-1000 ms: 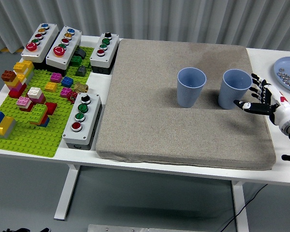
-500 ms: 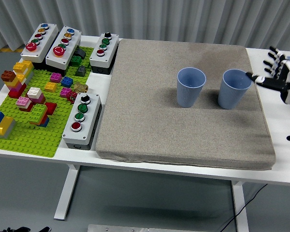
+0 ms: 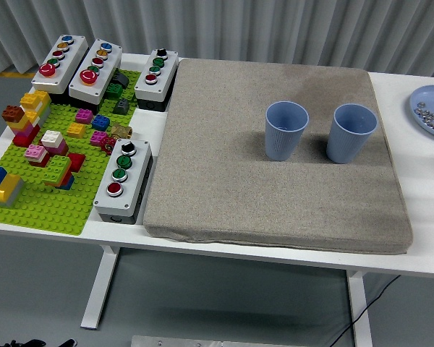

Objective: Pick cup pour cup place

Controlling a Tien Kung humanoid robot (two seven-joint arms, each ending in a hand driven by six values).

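Right hand has pulled out of view since half a second ago; it was hovering just right of the right cup with fingers spread, now neither that hand nor its arm shows. Can't tell finger state for either hand, since only the left hand's fingertips are visible, at the bottom left edge, so places below are given between objects instead.

Cups unchanged. Left cup and right cup, both blue, both upright, standing side by side on the grey mat, apart from each other, in the mat's far right part. Right cup sits near the mat's right edge. Can't see contents of either.

Mat lies flat on the white table and covers most of its middle.

Right of the mat, at the picture edge: blue plate, partly cut off, with small metallic bits and an orange item on it.

Left of the mat: green baseplate carrying many coloured bricks. Four grey button boxes around it: two side by side at the far left corner, one at the mat's far left corner, one touching the mat's left edge nearer the front.

Grey curtain behind the table.
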